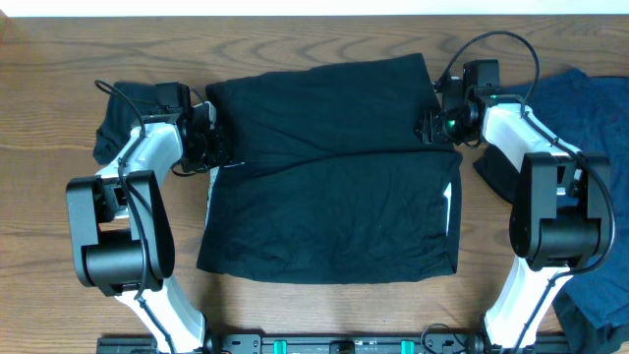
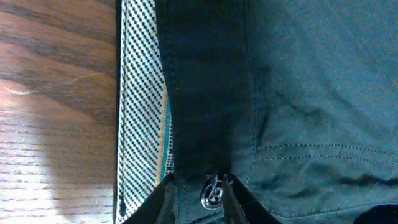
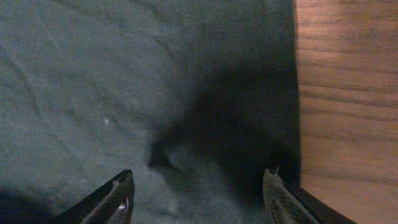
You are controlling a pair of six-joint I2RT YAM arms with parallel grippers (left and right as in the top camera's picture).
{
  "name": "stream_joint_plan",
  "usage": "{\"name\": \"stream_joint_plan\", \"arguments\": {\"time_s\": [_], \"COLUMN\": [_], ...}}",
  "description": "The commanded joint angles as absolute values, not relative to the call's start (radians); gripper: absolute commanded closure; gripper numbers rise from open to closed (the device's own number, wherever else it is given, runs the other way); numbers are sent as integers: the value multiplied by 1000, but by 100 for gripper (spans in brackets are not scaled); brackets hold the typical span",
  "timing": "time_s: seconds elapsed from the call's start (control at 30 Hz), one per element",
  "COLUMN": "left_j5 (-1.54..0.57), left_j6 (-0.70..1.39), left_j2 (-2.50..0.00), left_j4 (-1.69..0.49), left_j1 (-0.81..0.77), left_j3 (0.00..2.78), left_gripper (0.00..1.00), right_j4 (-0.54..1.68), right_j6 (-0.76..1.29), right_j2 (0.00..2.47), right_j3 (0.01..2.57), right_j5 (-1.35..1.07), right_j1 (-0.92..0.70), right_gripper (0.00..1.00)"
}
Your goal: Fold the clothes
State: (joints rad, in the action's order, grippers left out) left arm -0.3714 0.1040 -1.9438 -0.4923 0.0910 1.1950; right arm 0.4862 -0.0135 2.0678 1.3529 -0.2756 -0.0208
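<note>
Black shorts (image 1: 334, 197) lie spread in the middle of the table, with the upper half creased over the lower. My left gripper (image 1: 214, 146) is at their left edge. In the left wrist view it (image 2: 199, 198) is closing on the dark waistband (image 2: 205, 93), with a metal snap button (image 2: 212, 195) between the fingers and the dotted white lining (image 2: 142, 112) beside it. At the garment's right edge, my right gripper (image 1: 430, 125) is open. Its fingers (image 3: 198, 193) straddle the black cloth (image 3: 124, 81) near its edge and hold nothing.
A dark garment (image 1: 118, 123) is bunched behind the left arm. A navy garment (image 1: 590, 108) lies at the right edge of the table and more blue cloth (image 1: 590, 295) at the front right. Bare wood (image 3: 348, 93) lies just right of the shorts.
</note>
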Motion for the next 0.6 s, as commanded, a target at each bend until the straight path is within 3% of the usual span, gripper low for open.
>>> {"name": "stream_joint_plan", "arguments": {"time_s": [0.0,0.23,0.57], "left_j5": [-385,-385,-330], "left_j6": [97,97,97], "left_j2": [-1933,-1865,-1822], "left_j4": [-501,-513,-550], "left_j1": [94,95,95], "left_j3": [1193,1193,1193], "left_gripper": [77,87,87], "right_j4": [503,506,505], "right_j6": [-21,-20,-21], "right_j2": [2089,2089,2089], "right_j3": [1348,1348,1348], "right_j5": [-258,-258,-258], "right_j1": [-18,-18,-18], "right_gripper": [36,36,36]}}
